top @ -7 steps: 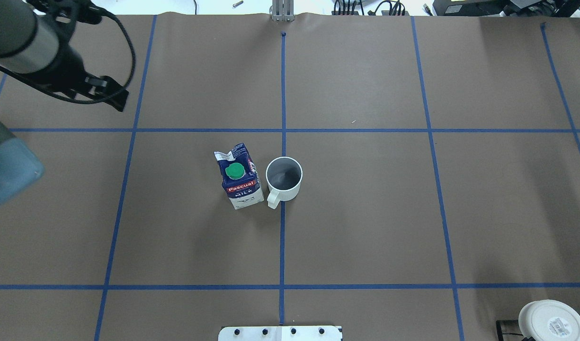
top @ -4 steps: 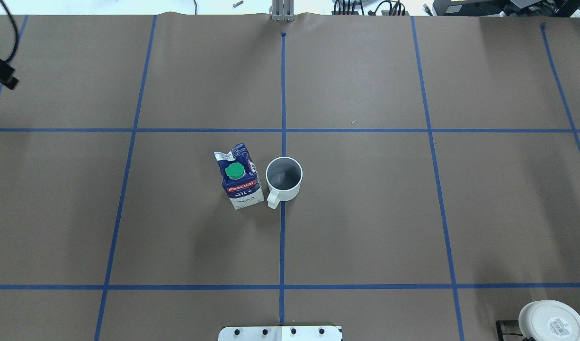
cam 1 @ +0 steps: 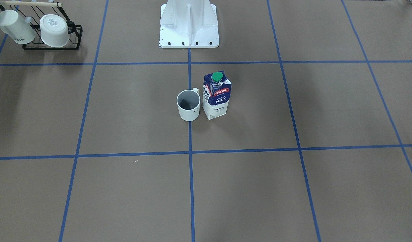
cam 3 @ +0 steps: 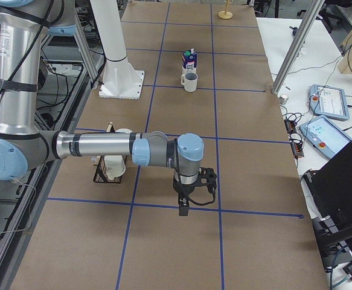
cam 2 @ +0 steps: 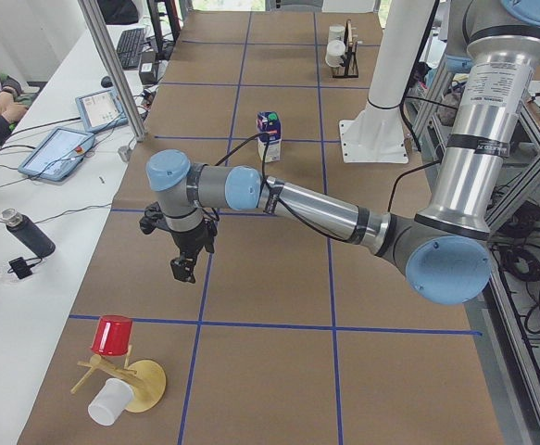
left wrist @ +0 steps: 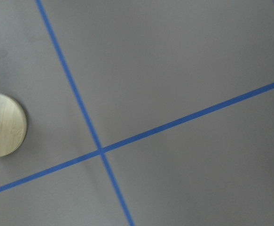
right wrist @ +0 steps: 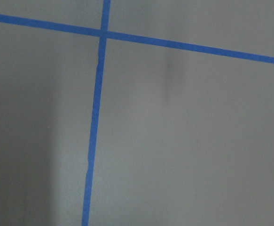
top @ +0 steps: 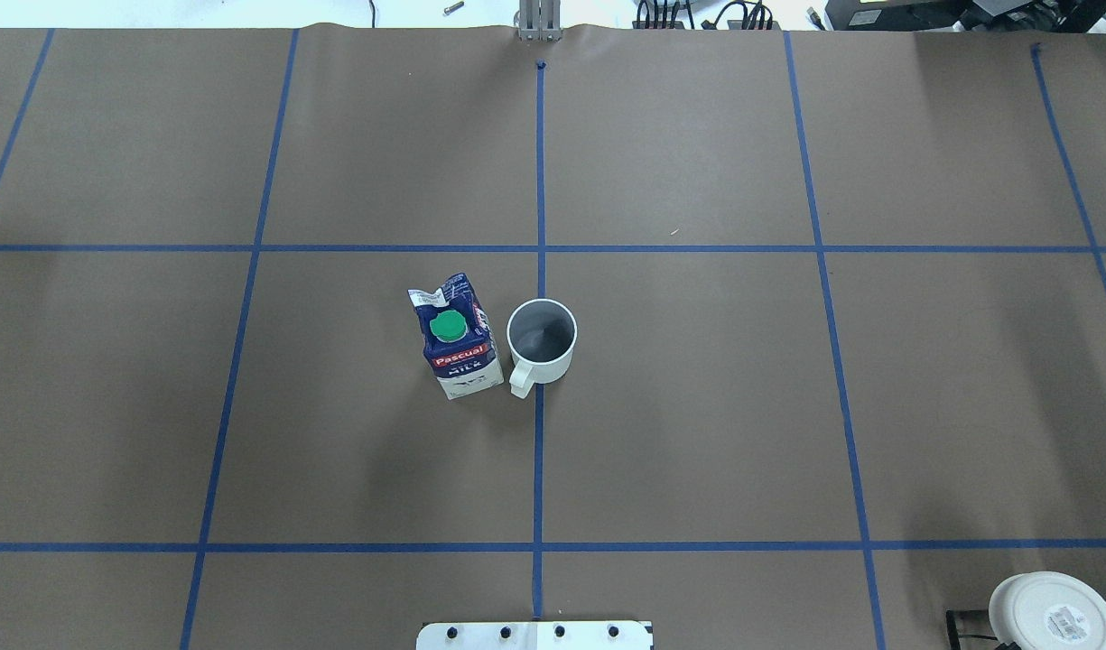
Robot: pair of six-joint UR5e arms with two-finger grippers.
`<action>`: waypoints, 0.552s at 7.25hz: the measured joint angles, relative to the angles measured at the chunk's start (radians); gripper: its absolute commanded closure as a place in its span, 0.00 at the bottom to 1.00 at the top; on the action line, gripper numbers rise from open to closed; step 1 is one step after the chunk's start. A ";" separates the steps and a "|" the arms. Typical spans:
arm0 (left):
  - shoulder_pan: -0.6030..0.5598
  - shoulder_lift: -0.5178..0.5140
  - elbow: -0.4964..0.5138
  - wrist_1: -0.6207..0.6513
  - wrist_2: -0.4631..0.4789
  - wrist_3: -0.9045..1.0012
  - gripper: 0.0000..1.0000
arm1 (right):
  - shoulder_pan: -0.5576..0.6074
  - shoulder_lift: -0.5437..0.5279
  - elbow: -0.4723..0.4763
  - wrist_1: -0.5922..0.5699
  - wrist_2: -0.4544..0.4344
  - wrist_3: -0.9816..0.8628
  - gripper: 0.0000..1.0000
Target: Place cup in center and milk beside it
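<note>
The cup (top: 542, 343), a small white mug with a dark grey inside, stands upright on the center tape line (top: 539, 271), handle toward the robot. The milk (top: 455, 343) stands upright right beside it, on the robot's left. Both also show in the front view, cup (cam 1: 188, 106) and milk (cam 1: 216, 95). Neither gripper is near them. My left gripper (cam 2: 182, 271) hangs over the table's left end, and my right gripper (cam 3: 183, 210) over its right end. They show only in the side views, so I cannot tell whether they are open or shut.
A black rack (cam 1: 51, 47) with two other white cups stands by the robot's right side. A wooden stand (cam 2: 131, 382) with a red cup sits at the left end. The white base plate (cam 1: 189, 37) is at the robot's edge.
My left arm has drawn back leftward and gone out of the overhead view. The cup and the milk have not moved.
</note>
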 measured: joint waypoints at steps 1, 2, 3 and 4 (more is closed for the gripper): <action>-0.019 0.025 0.001 0.002 0.002 0.001 0.01 | 0.000 0.000 0.000 0.000 0.000 0.000 0.00; -0.028 0.056 -0.001 -0.001 0.005 -0.002 0.01 | 0.001 0.000 -0.001 0.000 0.000 0.000 0.00; -0.030 0.093 -0.006 -0.016 0.004 -0.009 0.01 | 0.000 -0.001 -0.001 0.001 0.000 0.000 0.00; -0.032 0.150 -0.026 -0.055 0.001 -0.022 0.01 | 0.000 -0.001 -0.001 0.001 0.000 0.000 0.00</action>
